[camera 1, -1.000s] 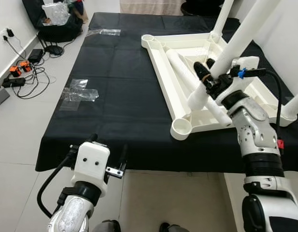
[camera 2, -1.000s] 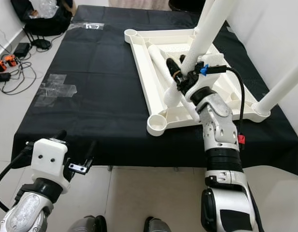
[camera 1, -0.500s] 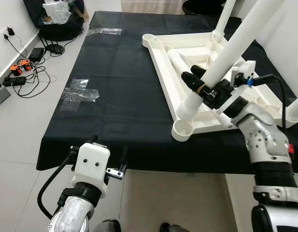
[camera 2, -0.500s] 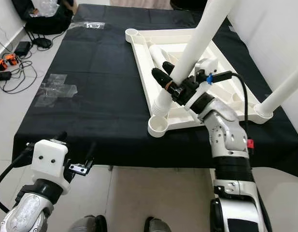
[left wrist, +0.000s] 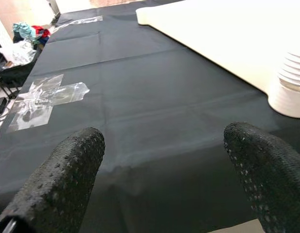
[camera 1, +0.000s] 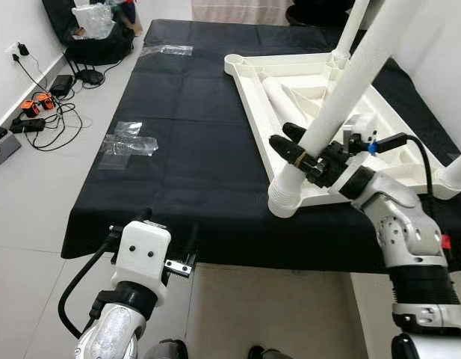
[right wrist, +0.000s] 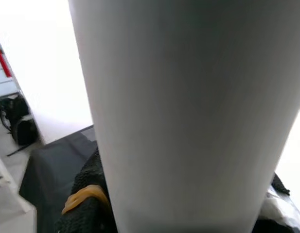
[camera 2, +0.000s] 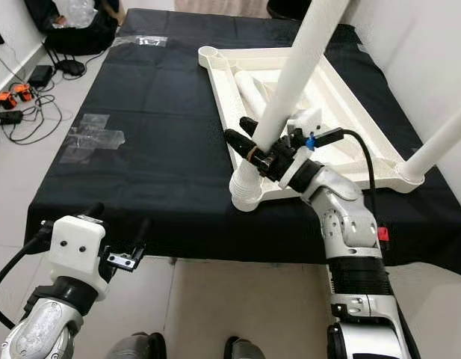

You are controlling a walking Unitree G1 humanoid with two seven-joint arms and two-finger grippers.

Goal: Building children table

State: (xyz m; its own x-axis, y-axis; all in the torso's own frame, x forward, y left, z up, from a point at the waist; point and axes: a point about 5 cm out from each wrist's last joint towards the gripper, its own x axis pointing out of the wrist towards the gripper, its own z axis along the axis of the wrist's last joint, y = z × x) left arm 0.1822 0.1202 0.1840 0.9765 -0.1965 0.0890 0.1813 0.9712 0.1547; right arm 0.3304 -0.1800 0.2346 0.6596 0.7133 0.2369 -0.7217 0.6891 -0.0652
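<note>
Right end effector (camera 1: 299, 152) grips white table leg (camera 1: 342, 86).

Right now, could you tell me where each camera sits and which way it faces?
Left and right eye views: on the head, looking down at the black cloth and white tabletop; both arms show.
Left wrist view: between open left gripper fingers, over the cloth.
Right wrist view: against the table leg the right gripper holds.
Shared: leg base.
</note>
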